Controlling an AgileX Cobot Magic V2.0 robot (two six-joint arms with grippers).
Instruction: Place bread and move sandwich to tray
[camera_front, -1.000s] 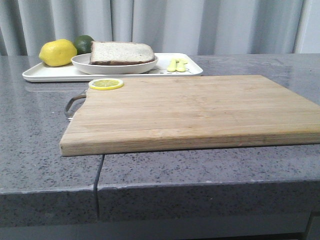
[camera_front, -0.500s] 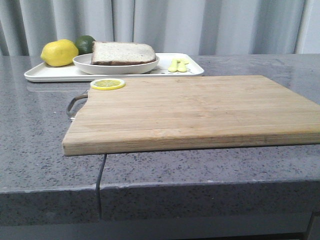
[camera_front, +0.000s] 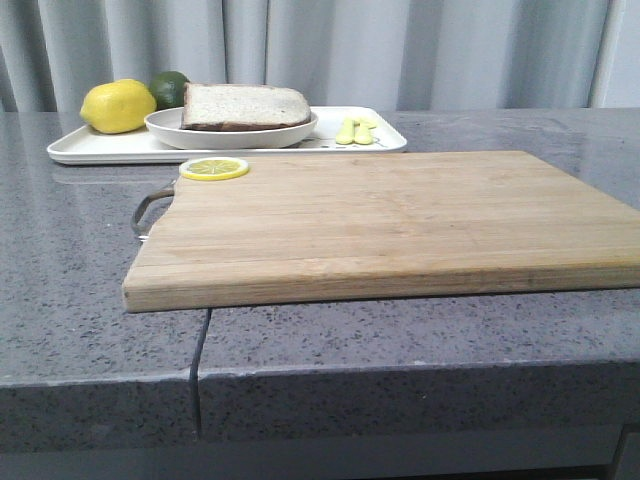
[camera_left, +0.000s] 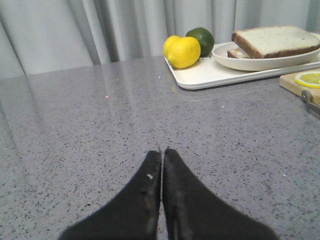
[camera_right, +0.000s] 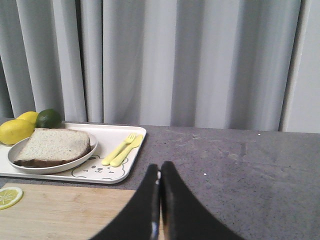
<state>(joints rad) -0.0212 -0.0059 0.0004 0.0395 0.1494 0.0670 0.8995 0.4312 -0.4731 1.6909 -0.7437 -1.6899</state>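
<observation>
Sandwich (camera_front: 245, 105): thick, square, dark crust, lying flat in the round plate (camera_front: 232, 128) on the tray (camera_front: 100, 147), far left of the worktop (camera_front: 60, 260). Likely light, soft, crushable; I'd pinch it across opposite crust edges, gently. Left wrist view shows a second slice under it (camera_left: 236, 52). No egg visible; this is the finished sandwich.

Plate rim is in the way of a low side approach; come from above. Lemon (camera_front: 118, 106) and lime (camera_front: 168, 88) sit just beside the plate, yellow cutlery (camera_front: 355, 131) on the other side. Cutting board (camera_front: 400, 220) near, bare except a lemon slice (camera_front: 213, 169).

Left fingers (camera_left: 162, 157) closed, empty, over bare worktop. Right fingers (camera_right: 159, 172) closed, empty.
</observation>
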